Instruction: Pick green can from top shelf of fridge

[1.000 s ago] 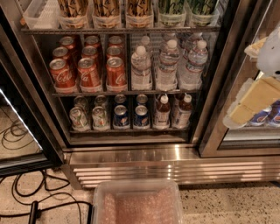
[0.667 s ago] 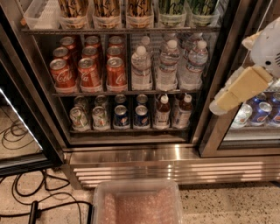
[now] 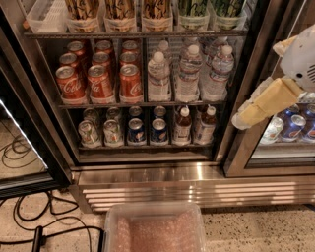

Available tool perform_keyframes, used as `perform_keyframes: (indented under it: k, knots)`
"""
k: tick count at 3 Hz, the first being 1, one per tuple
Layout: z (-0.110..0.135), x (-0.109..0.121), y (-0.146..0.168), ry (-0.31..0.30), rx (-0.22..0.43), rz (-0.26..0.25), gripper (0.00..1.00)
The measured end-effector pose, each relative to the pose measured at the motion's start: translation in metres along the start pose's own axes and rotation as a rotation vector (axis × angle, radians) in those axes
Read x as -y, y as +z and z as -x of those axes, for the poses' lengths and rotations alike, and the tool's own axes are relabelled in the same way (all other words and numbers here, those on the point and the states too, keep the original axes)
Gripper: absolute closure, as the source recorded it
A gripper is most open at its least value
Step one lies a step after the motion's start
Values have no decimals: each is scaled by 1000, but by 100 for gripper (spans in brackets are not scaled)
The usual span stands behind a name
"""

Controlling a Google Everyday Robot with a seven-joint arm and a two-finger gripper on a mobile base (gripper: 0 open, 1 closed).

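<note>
The fridge (image 3: 147, 179) stands open in front of me, its steel base low in the camera view. The top shelf (image 3: 138, 35) runs across the upper edge and carries clear plastic bins. Two green cans (image 3: 193, 8) stand in the right-hand bins, only their lower halves in view; the second green can (image 3: 227, 8) is the one furthest right. My gripper (image 3: 246, 117) is at the right, in front of the door frame, pointing down-left. It is well below and to the right of the green cans and touches nothing.
Brown-gold cans (image 3: 119, 9) fill the middle bins of the top shelf. Red cola cans (image 3: 101, 78) and water bottles (image 3: 187, 74) fill the middle rack, small cans and bottles the rack below. A clear plastic tub (image 3: 153, 229) sits low in front; black cables (image 3: 29, 216) lie at left.
My gripper has moved left, from the right edge toward the open fridge compartment. The cans and bottles have not moved.
</note>
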State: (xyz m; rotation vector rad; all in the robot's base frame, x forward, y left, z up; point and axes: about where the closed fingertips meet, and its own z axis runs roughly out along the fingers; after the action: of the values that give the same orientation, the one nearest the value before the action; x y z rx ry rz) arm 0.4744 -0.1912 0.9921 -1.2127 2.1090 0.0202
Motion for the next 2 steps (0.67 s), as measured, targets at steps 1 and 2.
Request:
perform_keyframes:
  k: [1, 2]
  knots:
    - [7, 0, 14, -41, 66, -67, 0]
    - [31, 20, 25, -69, 172, -159, 0]
